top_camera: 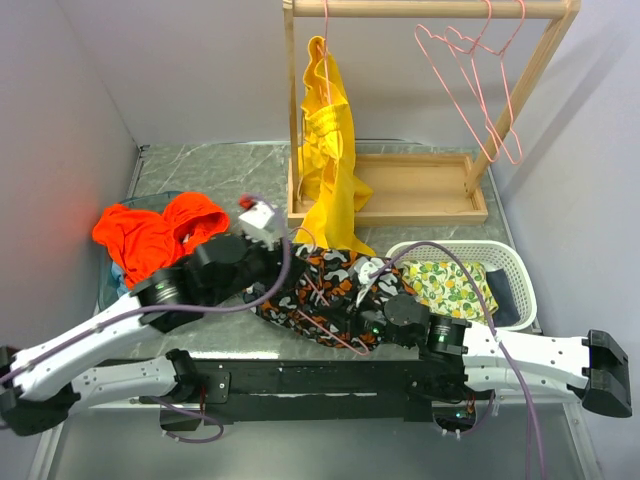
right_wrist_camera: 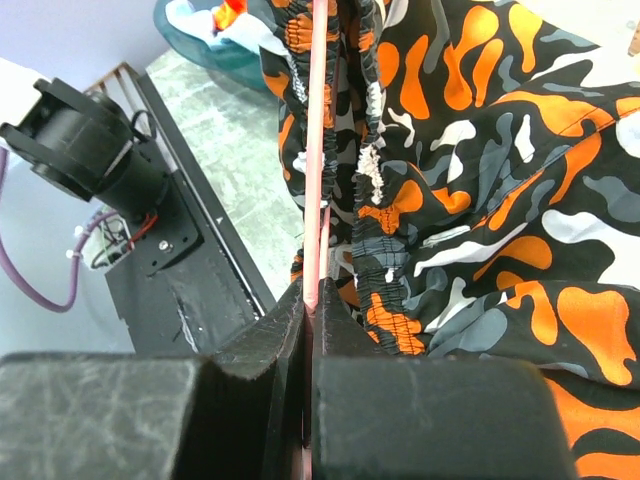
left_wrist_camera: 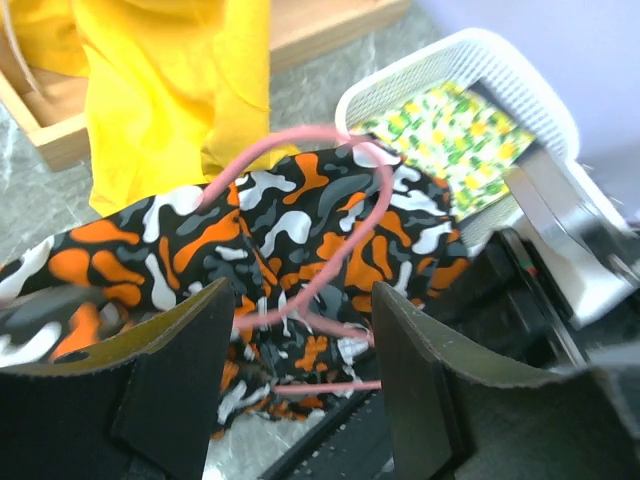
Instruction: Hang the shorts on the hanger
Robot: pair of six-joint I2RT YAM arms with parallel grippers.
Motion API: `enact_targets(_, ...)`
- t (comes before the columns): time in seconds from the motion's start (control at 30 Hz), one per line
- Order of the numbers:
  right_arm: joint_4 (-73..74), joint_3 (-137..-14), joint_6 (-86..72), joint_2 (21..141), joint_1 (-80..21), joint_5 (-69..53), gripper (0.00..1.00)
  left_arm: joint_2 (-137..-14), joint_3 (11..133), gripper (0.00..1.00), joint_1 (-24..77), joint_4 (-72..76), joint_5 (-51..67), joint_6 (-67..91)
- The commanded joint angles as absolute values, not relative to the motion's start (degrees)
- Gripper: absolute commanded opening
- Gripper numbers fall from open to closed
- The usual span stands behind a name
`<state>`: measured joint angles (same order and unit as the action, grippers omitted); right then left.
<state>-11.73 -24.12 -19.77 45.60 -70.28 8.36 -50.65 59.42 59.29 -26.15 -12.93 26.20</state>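
Observation:
The camouflage-print shorts (top_camera: 325,285) lie crumpled on the table in front of the arms, with the pink wire hanger (top_camera: 318,292) threaded through them. In the left wrist view the hanger's hook (left_wrist_camera: 335,190) curves over the shorts (left_wrist_camera: 290,230). My left gripper (left_wrist_camera: 300,350) stands open just above their left edge, and nothing is pinched between its fingers (left_wrist_camera: 190,360). My right gripper (right_wrist_camera: 312,300) is shut on the hanger's straight wire (right_wrist_camera: 320,150), right beside the shorts' elastic waistband (right_wrist_camera: 375,200). In the top view the right gripper (top_camera: 372,318) sits at the shorts' near right edge.
A yellow garment (top_camera: 328,150) hangs from the wooden rack (top_camera: 400,190), and spare pink hangers (top_camera: 470,80) hang at its right end. A white basket (top_camera: 505,262) holding green-yellow cloth stands on the right. An orange-red garment (top_camera: 155,235) fills a teal bowl on the left.

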Motion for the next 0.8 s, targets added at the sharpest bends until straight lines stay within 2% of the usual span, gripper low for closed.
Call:
enact_targets(0.0,-17.1,-27.6,-18.3,46.6,-71.0,9.3,0.0,-56.2,62.5,0.62,60.6,-22.4,-15.0,22.9)
enact_targets(0.13,-16.5,-28.5,-17.9,47.2,-71.3,9.4,0.0,-59.8,63.5,0.6,60.9,-21.5,-18.2,22.3)
enact_targets(0.23,-15.6,-29.3,-17.8,47.7,-71.5,10.5,0.0,-61.2,63.1,0.53,61.2,-21.4,-19.8,22.8)
enact_targets(0.33,-13.5,-30.9,-17.9,48.1,-71.7,11.8,0.0,-61.2,62.2,0.25,62.0,-22.0,-24.4,23.0)
enact_targets(0.37,-12.3,-31.6,-18.1,48.2,-71.7,12.4,0.0,-61.1,62.1,0.05,62.4,-22.3,-25.6,22.8)
enact_targets(0.4,-10.8,-32.5,-18.8,48.2,-71.8,13.2,0.11,-60.7,61.9,0.01,62.8,-22.5,-27.1,22.4)
enact_targets(0.47,-6.3,-34.9,-19.4,47.6,-71.9,14.8,0.3,-59.6,60.9,0.01,63.9,-22.5,-32.2,21.7)
enact_targets(0.5,-4.9,-35.6,-20.6,47.1,-71.9,15.3,0.47,-59.0,60.5,0.01,64.2,-21.9,-33.8,21.4)
enact_targets(0.6,-0.4,-37.2,-23.7,43.4,-71.8,18.4,0.69,-57.0,58.8,0.01,65.4,-20.3,-36.4,20.8)
enact_targets(0.77,9.1,-37.8,-31.6,33.9,-71.8,26.4,0.72,-54.8,57.0,0.01,66.2,-19.2,-37.2,19.1)
